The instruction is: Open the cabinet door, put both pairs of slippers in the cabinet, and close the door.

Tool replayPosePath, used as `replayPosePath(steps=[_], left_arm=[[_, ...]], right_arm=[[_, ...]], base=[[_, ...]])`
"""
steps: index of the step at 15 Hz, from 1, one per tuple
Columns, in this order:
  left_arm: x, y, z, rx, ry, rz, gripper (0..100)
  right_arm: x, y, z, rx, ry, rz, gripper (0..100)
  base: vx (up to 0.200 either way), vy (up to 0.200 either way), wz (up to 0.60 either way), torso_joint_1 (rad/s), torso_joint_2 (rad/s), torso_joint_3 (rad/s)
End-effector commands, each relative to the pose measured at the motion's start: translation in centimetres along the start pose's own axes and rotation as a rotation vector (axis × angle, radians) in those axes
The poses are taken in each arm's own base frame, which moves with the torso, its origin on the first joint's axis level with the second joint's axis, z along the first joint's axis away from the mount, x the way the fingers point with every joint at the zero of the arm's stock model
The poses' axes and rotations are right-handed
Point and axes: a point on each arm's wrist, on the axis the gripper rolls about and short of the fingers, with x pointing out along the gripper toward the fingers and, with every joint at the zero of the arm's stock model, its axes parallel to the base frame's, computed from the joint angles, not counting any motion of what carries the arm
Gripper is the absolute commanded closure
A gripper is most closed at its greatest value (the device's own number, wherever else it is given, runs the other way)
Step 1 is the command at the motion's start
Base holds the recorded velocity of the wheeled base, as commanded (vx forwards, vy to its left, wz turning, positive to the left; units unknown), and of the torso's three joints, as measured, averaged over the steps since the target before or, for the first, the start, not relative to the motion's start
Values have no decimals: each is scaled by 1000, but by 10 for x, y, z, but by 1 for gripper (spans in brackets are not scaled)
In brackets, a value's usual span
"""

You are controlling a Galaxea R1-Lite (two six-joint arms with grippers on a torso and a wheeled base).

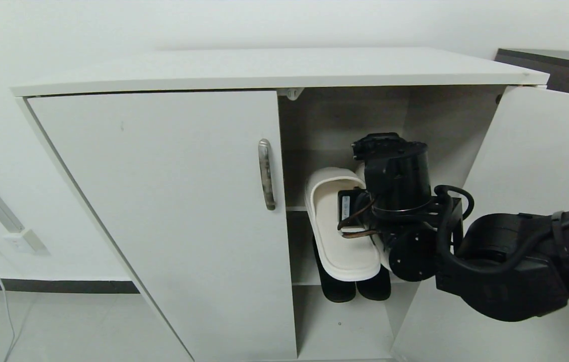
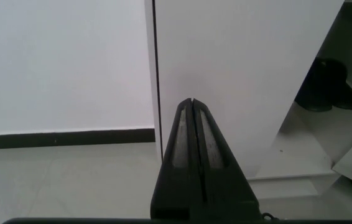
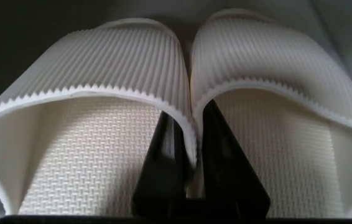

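Right arm (image 1: 515, 261) is lying in from the right side, forearm roughly level, wrist (image 1: 397, 186) turning the tool forward, away from the head camera. Right gripper (image 3: 189, 134) is clamping the white slippers (image 3: 101, 81) as a pair, one finger sitting inside each, adjoining strap edges pinched between them. Left gripper (image 2: 191, 104) is hanging free, carrying nothing, fingers (image 2: 179, 143) pressing flat against each other, no gap showing.
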Motion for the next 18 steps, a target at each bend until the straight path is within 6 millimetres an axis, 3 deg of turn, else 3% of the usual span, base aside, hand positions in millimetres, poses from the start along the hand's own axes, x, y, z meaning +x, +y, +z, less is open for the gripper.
replayPosePath(steps=[1, 3, 12, 18], left_arm=[[0, 0, 0, 0, 0, 0, 100], [0, 0, 0, 0, 2, 0, 100], [0, 0, 0, 4, 2, 0, 100], [0, 0, 0, 4, 0, 0, 100]], right_arm=[[10, 2, 0, 1, 7, 29, 100], [14, 1, 2, 5, 14, 67, 100], [76, 0, 20, 21, -3, -19, 100], [93, -7, 28, 25, -34, -61, 100]], base=[[0, 0, 0, 0, 0, 0], [0, 0, 0, 0, 0, 0], [0, 0, 0, 0, 0, 0], [0, 0, 0, 0, 0, 0]])
